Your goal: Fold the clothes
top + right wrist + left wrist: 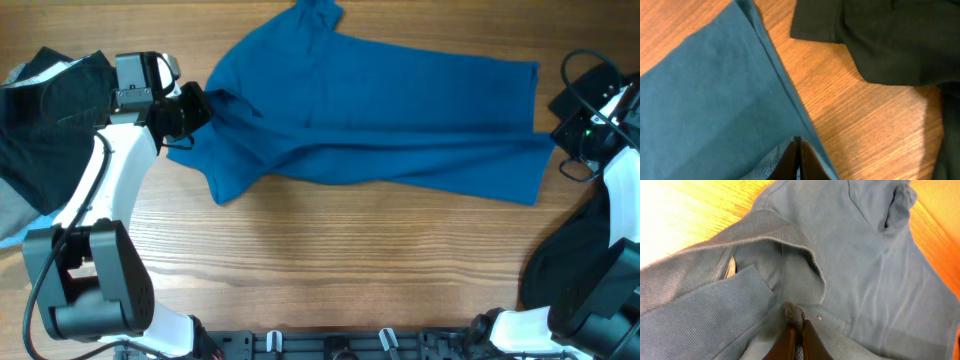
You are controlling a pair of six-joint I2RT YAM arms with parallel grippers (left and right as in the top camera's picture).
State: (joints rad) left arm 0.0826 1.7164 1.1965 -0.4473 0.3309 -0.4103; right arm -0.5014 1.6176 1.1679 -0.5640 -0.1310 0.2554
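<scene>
The wooden table (pixel 330 260) is carrying everything, its grain running left to right in the overhead view. Across its far half the blue shirt (pixel 380 110) is lying lengthwise, rumpled rather than flat. The collar end is pointing to the left, the hem is reaching toward the right edge, and one sleeve is sticking up past the top of the frame.

A black garment (pixel 50 110) is lying bunched at the left edge, apart from the shirt. Another black garment (pixel 890 40) is sitting near the shirt's hem on the right, with bare wood showing between them.

The left gripper (pixel 796 330) is raised above the table by the ribbed collar (pixel 765 225). Its jaws are pressed together and pinching a small bunch of blue fabric, close to a button. The right gripper (pixel 797 150) is working at the opposite end, its jaws likewise squeezed together on the shirt's edge.
</scene>
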